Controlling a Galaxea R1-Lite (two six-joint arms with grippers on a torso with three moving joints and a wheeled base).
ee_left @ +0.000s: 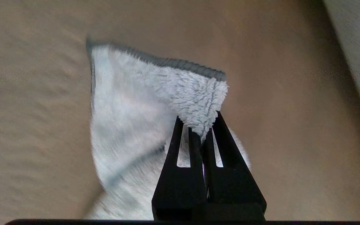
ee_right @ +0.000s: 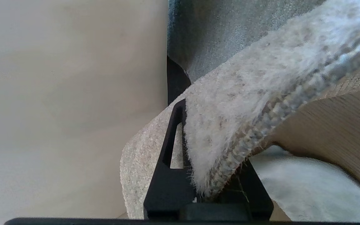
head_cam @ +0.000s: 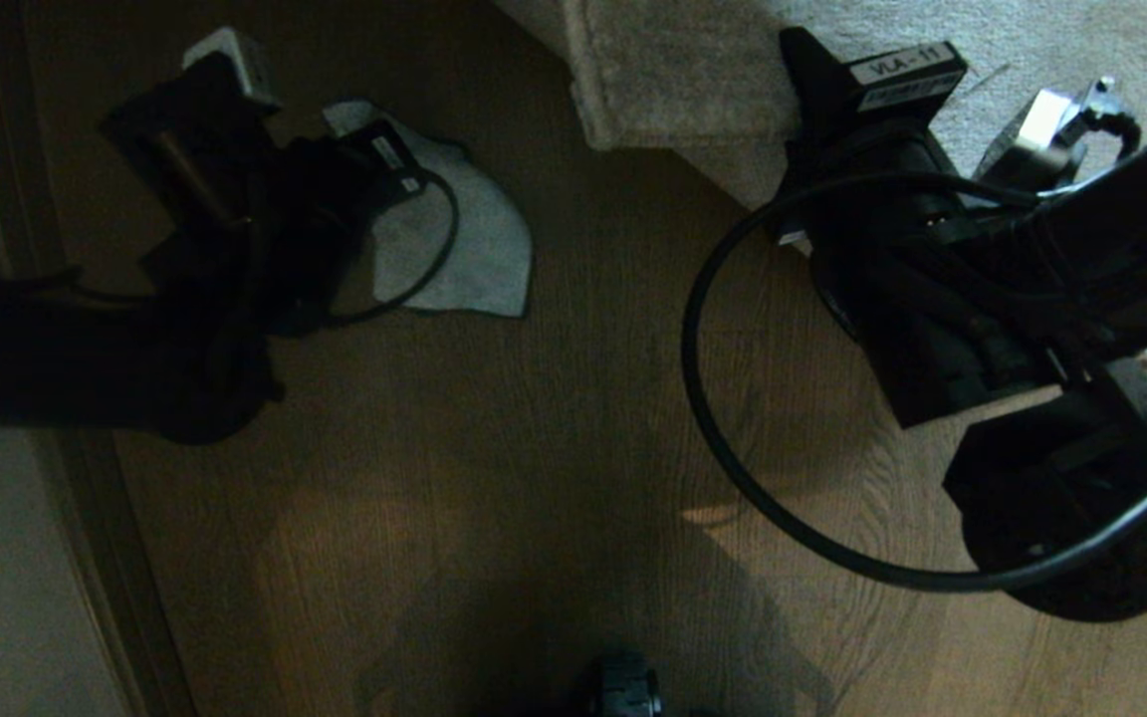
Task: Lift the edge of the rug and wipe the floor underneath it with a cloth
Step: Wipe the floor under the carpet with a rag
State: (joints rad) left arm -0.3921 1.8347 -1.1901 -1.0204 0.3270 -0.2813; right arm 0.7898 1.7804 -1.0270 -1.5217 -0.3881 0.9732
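The floor (head_cam: 534,448) lies bare where the rug edge (ee_right: 230,125) is pinched up by the right tool (ee_right: 211,187). The left tool (ee_left: 202,137) grips the cloth (ee_left: 130,125); sweep it flat under the held-up fold.

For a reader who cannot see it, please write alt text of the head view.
The left gripper holds a pale grey-green cloth on the brown wood floor, while the right gripper holds the rug edge folded up off the floor. Black cables loop around both arms.
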